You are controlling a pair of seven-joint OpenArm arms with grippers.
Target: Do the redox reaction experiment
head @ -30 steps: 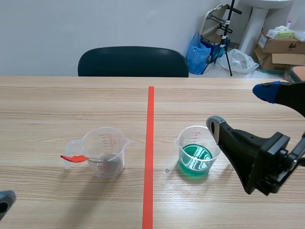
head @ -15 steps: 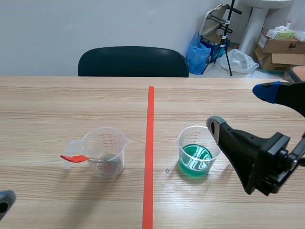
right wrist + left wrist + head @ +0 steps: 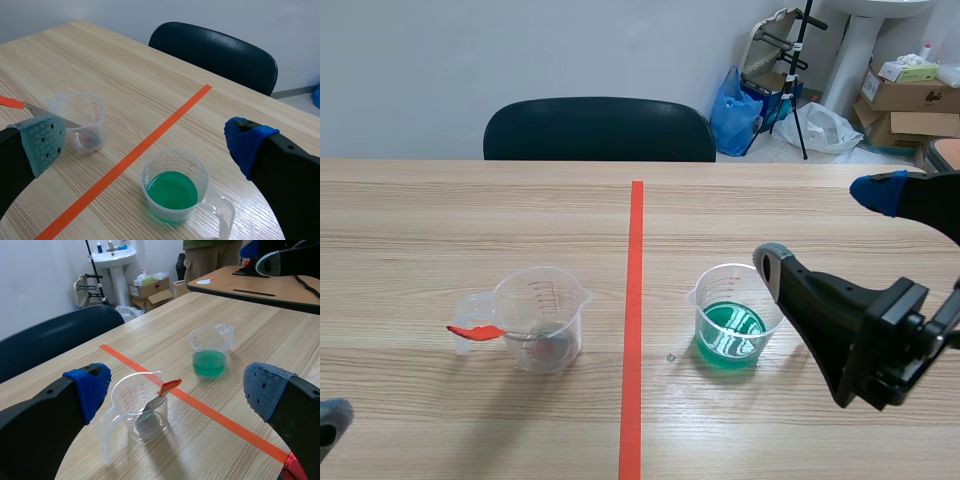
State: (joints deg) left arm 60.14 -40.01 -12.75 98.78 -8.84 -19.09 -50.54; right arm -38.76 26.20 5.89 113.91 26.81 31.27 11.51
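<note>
1. Held high at the near left corner of the table, left gripper [image 3: 177, 390] has its fingers spread wide with nothing between them; only a grey pad tip [image 3: 328, 425] shows in the scene view.
2. Right gripper [image 3: 827, 228] comes in from the right, fingers also spread wide and holding nothing. Near finger has a grey-green pad [image 3: 42, 142], far finger a blue one [image 3: 247, 145].
3. Clear plastic measuring cup with green liquid [image 3: 730, 320] stands upright on the light wood-grain table [image 3: 420, 230], right of the orange-red tape line [image 3: 634, 320]. It is about a third full.
4. In the scene view the right gripper's near finger overlaps that cup's rim, but it is well above the cup. From the right wrist view the cup [image 3: 175, 192] lies below and between the spread fingers, not pinched.
5. Second clear plastic measuring cup with red markings [image 3: 542, 318] stands upright left of the tape, well apart from the green one, ahead of the left gripper [image 3: 137, 407].
6. Metal spoon with a red-orange handle [image 3: 475, 331] leans inside this cup, bowl down, handle sticking out over the rim on the cup-handle side. Some grey stuff is at the bottom.
7. Dark blue chair [image 3: 600, 128] is pushed in at the table's far edge.
8. Farther back: blue bag [image 3: 732, 110], white pedestal basin [image 3: 860, 40], cardboard boxes [image 3: 910, 95].
</note>
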